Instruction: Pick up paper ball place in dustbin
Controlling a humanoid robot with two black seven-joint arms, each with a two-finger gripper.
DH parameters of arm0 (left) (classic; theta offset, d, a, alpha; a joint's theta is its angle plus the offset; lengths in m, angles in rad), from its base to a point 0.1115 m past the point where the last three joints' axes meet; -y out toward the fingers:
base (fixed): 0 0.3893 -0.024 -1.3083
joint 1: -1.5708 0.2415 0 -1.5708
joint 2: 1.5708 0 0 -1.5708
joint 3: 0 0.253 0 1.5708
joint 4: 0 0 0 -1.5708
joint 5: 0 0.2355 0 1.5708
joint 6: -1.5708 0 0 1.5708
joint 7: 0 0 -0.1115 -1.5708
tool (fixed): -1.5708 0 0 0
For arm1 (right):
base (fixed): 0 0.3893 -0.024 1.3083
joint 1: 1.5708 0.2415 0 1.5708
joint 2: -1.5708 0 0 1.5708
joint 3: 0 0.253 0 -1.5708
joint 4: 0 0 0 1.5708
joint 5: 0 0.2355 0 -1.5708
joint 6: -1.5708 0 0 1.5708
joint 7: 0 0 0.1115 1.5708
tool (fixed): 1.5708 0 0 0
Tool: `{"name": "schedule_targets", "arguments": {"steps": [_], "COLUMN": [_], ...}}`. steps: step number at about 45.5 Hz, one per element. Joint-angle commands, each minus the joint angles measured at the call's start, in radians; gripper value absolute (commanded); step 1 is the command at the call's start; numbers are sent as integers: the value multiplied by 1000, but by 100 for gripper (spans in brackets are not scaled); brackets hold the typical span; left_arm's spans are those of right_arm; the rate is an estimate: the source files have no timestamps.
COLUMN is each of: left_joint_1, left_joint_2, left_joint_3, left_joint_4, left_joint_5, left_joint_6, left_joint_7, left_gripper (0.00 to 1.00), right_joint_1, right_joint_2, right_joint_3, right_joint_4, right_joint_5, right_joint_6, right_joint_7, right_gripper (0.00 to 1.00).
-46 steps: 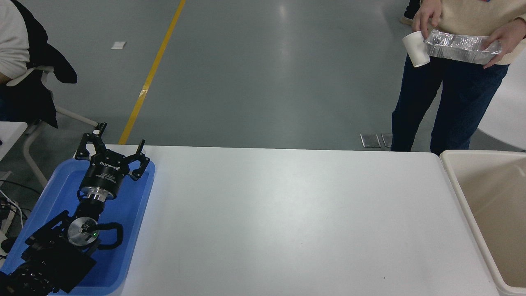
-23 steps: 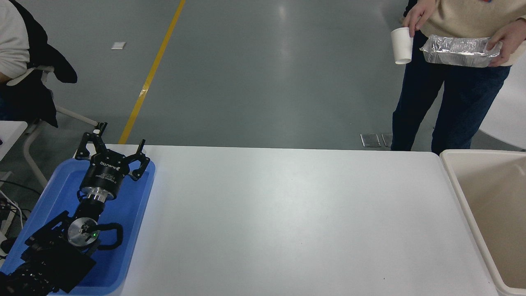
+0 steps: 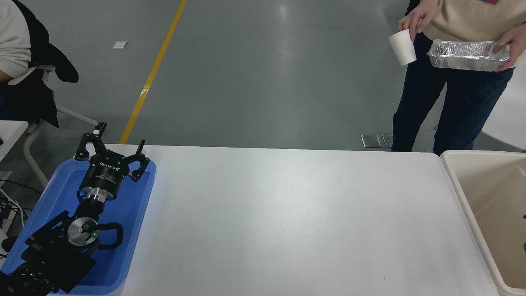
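Note:
No paper ball shows anywhere in the head view. The beige dustbin (image 3: 465, 209) stands at the table's right end, cut off by the picture's edge, and the part of its inside that shows holds nothing. My left gripper (image 3: 115, 144) is parked open and empty over the blue tray (image 3: 137, 205) at the lower left. My right gripper can't be made out. Only a small dark sliver shows at the right edge over the dustbin, and I cannot tell what it is.
A person stands beyond the table's far right corner, holding a white paper cup (image 3: 402, 47) in one hand and a silver foil tray (image 3: 464, 55) in the other. Another person sits on a chair (image 3: 37, 123) at the far left.
The person has moved the white cup up and left, away from the foil tray, and shifted the foil tray slightly right. A small dark sliver has appeared at the right edge. My left arm has not moved.

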Motion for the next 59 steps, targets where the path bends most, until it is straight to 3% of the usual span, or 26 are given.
{"name": "schedule_targets", "arguments": {"steps": [1,4,8,12,17,23,49,59], "left_joint_1": [0,0,0,0,0,0,0,0], "left_joint_2": [0,0,0,0,0,0,0,0], "left_joint_3": [0,0,0,0,0,0,0,0], "left_joint_4": [0,0,0,0,0,0,0,0], "left_joint_5": [0,0,0,0,0,0,0,0], "left_joint_6": [0,0,0,0,0,0,0,0], "left_joint_7": [0,0,0,0,0,0,0,0], "left_gripper": [100,100,100,100,100,100,100,100], "right_joint_1": [3,4,4,4,6,10,153,210], "right_joint_2": [32,34,34,34,34,35,-17,-228], "right_joint_3": [-2,0,0,0,0,6,89,458], "right_joint_4": [-6,-6,-6,-6,-6,-5,43,395], "right_joint_5": [-12,-12,-12,-11,-11,-8,8,5], "right_joint_6": [-74,-95,-121,-145,-148,-149,-135,-129], "right_joint_7": [0,0,0,0,0,0,-6,-6], "right_gripper": [45,50,72,78,79,97,100,100]}}
